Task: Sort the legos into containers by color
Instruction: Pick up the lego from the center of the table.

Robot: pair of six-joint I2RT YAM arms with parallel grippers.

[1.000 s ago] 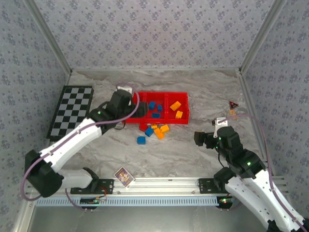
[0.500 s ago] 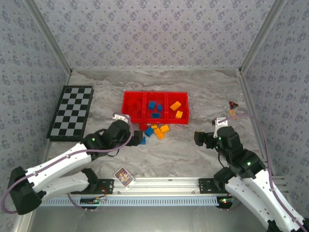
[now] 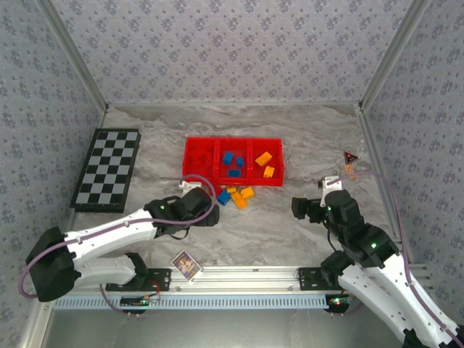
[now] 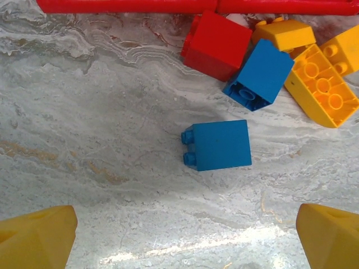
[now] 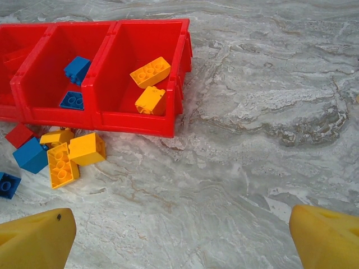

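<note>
My left claw is spread wide and holds nothing. The blue lego lies on the surface just ahead, between its tips. If I drop crooked, a tip could knock it into the other legos beyond

place: robot test booth | evidence: patterned walls, aluminium rail, marbled tabletop

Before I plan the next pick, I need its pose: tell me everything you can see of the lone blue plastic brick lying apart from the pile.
The lone blue plastic brick is a smooth, glossy, boxy block lying on its side on the grey marbled tabletop, its two round studs pointing left in the left wrist view. It touches no other brick. The left pincer stands open above it, not touching.
</note>
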